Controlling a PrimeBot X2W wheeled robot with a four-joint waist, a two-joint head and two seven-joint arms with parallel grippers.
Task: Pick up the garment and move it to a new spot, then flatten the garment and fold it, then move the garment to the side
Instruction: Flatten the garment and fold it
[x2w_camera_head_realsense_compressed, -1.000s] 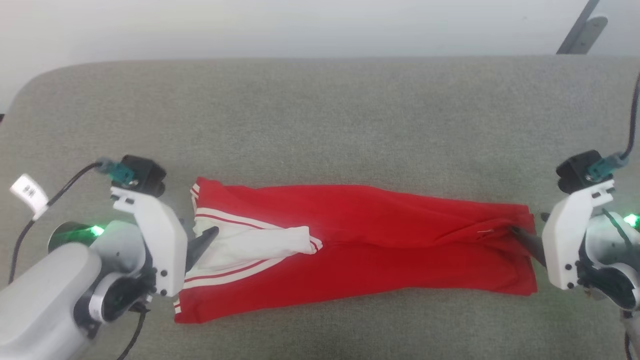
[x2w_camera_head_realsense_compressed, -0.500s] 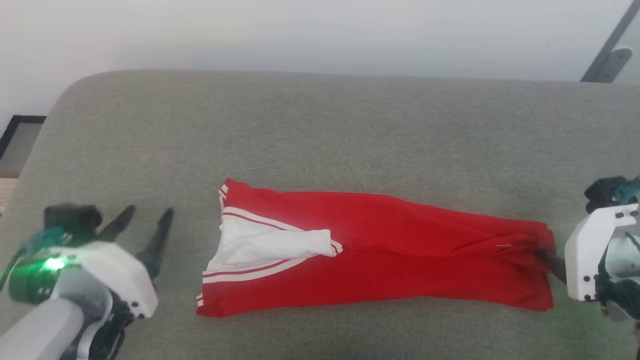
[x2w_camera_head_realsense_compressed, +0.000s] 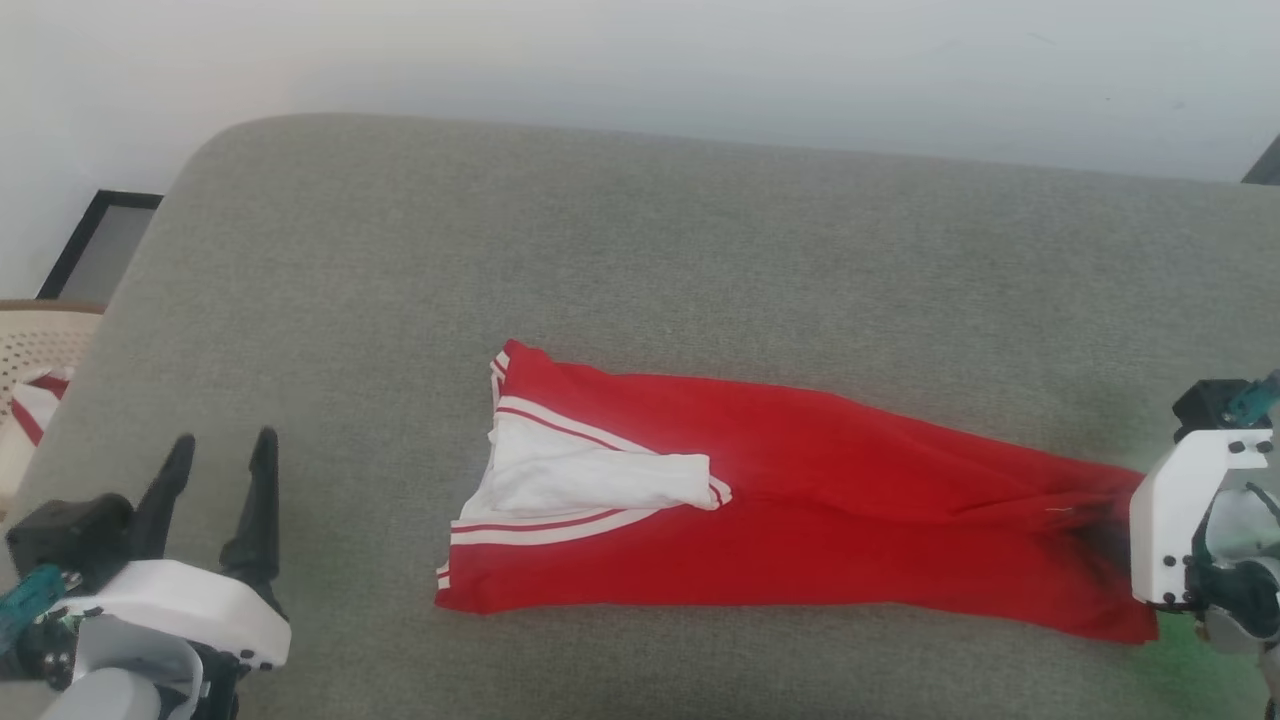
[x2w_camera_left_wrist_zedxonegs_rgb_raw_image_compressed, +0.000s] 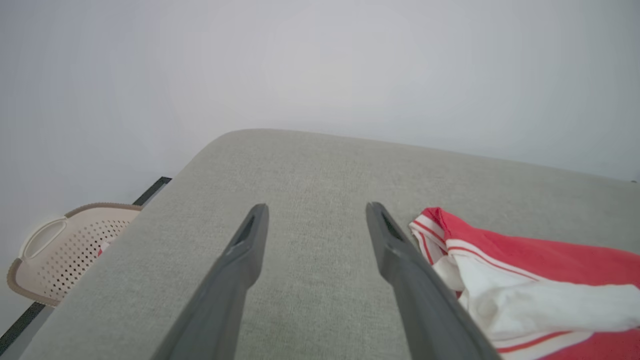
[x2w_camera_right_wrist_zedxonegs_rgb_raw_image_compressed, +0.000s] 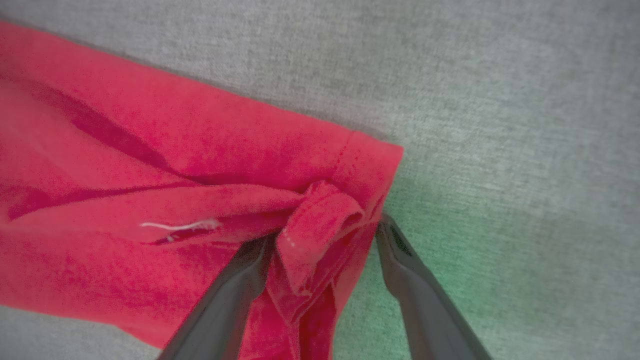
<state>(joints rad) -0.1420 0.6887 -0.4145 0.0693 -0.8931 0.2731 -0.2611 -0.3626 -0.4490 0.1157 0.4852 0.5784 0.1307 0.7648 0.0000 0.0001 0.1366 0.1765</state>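
Two grippers, both spread; right gripper (x2w_camera_right_wrist_zedxonegs_rgb_raw_image_compressed: 325, 230): fingers wide astride the bunched hem of the garment (x2w_camera_head_realsense_compressed: 800, 500), not pinching, so the cloth lies slack; left gripper (x2w_camera_head_realsense_compressed: 225, 445): wide, empty, well apart from the striped end, clear of the fold; garment: long folded band, white sleeve uppermost, across the grey cushion (x2w_camera_head_realsense_compressed: 640, 250), probably awaiting its crosswise fold.
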